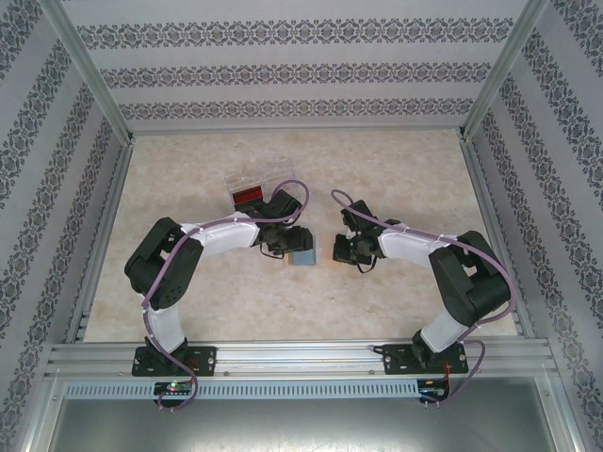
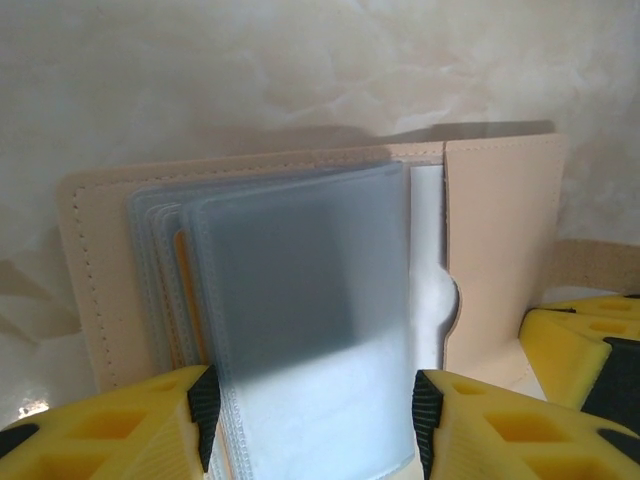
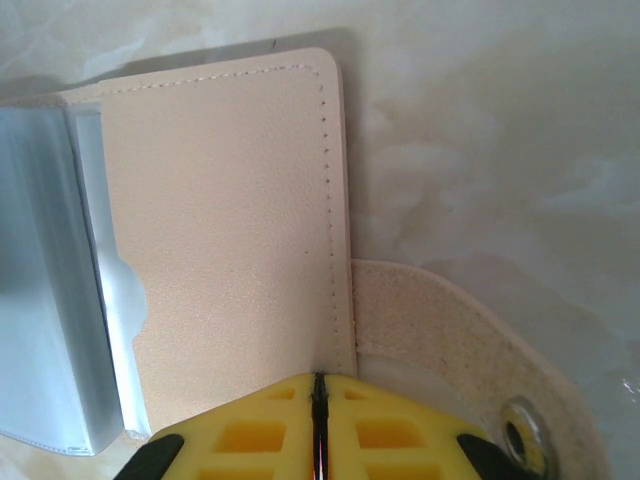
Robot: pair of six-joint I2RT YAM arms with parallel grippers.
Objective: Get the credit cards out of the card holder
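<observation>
Beige leather and frosted plastic sleeves make up the open card holder [image 2: 300, 300], lying flat on the marbled table [image 1: 283, 169] at the centre of the overhead frame. In the left wrist view its sleeves run down to the bottom centre, between the fingers of the left hand [image 2: 315, 420], which stands half open around them. An orange card [image 2: 183, 290] edge shows behind the sleeves. At the bottom of the right wrist view, the right hand [image 3: 318, 400] is pinched closed on the holder's right flap.

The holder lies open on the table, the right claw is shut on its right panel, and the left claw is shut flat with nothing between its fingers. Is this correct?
Not the last part. In the left wrist view the left claw stands open, with the clear sleeves of the holder between its fingers. The right claw is shut on the panel.
</observation>
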